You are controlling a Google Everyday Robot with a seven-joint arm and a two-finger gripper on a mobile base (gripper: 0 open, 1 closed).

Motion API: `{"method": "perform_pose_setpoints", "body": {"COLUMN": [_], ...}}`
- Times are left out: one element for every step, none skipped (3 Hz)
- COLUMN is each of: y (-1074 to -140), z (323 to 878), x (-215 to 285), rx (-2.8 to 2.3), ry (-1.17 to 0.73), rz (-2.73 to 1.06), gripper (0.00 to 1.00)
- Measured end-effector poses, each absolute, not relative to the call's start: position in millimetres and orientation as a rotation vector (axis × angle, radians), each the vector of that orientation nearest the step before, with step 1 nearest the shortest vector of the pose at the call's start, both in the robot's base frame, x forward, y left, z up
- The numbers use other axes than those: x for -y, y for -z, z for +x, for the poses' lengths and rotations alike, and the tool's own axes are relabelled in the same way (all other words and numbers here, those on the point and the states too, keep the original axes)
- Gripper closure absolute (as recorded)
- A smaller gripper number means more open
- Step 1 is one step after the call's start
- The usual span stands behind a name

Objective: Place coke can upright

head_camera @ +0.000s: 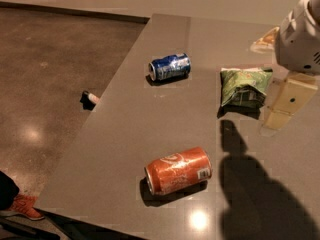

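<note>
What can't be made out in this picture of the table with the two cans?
All in the one camera view:
- Gripper, over the table's right side by the green bag: its arm is cut off by the right edge.
- Small thing on the floor: too small to identify.
- Orange can, lying sideways: label too small to read.
- Shoe: wearer cut off at the left edge.

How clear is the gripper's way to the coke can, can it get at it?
Probably yes. The coke can lies on its side on the table, nothing touching it. The gripper hangs at the right beside the green bag; bag and blue can sit farther back, off the path.
</note>
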State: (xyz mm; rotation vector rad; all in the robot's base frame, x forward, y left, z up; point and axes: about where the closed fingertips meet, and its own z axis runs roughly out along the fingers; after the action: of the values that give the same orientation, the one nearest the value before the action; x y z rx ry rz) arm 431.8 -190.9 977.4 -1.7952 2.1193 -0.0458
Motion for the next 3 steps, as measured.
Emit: {"method": "perform_pose_setpoints", "body": {"y": [-970,-954,-933], "z": [421,405,392], "x": [159,120,94], "rx": [-2.026,-1.912,-1.838], "ry": [-0.026,-0.102,-0.076], "rz": [-1.894,-2.012,-2.111], "gripper": [0.00,0.00,0.00]}}
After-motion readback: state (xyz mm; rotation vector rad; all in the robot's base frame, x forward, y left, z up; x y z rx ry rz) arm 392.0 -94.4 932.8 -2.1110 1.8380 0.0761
